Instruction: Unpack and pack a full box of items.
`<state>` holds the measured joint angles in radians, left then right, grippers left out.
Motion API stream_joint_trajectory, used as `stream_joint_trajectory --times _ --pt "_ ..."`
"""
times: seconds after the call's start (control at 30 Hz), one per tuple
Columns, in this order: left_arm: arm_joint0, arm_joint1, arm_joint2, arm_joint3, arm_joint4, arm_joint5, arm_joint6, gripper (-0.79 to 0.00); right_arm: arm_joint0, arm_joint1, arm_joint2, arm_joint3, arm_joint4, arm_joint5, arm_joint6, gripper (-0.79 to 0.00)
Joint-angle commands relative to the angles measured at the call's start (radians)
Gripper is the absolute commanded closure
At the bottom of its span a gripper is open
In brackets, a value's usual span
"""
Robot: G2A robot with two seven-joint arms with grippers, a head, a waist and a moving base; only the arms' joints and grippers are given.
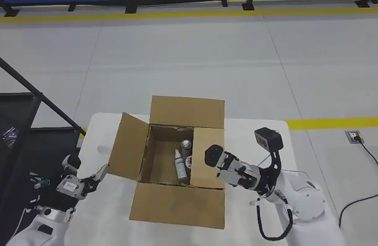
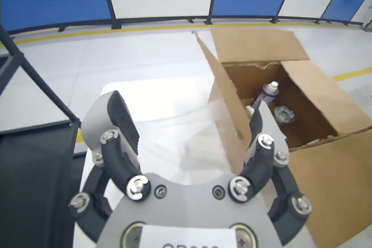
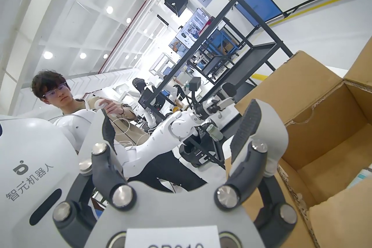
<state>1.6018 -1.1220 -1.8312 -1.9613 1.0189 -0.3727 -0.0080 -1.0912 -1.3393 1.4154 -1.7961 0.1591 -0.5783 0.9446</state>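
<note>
Top view: box [image 1: 176, 206] is open on table [image 1: 250, 132]. Can [image 1: 186, 146] and bottle [image 1: 180, 167] are seen inside (both judged light, stiff and slick, best gripped mid-body).
Left wrist view: left gripper [image 2: 189, 103] is spread open and empty, just beside a box flap.
Right wrist view: right gripper [image 3: 178, 112] is spread open and empty, at the box rim.

Matt cardboard box [image 1: 176, 208] (rough edges)
</note>
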Motion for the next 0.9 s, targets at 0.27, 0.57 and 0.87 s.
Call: stream_joint_trajectory --times 0.27,0.57,0.87 --pt "-0.178 0.006 0.212 -0.107 -0.134 -0.089 -0.329 -0.785 -0.151 0.034 0.206 0.015 0.054 -0.094 -0.050 -0.785" --pt "-0.561 -0.022 0.538 0.250 -0.377 -0.041 -0.649 -0.785 -0.304 0.061 0.369 0.088 0.157 -0.173 -0.060 -0.785" --pt "-0.763 -0.059 0.707 0.554 -0.628 -0.074 -0.775 -0.785 -0.353 0.079 0.430 0.137 0.163 -0.177 -0.084 -0.785"
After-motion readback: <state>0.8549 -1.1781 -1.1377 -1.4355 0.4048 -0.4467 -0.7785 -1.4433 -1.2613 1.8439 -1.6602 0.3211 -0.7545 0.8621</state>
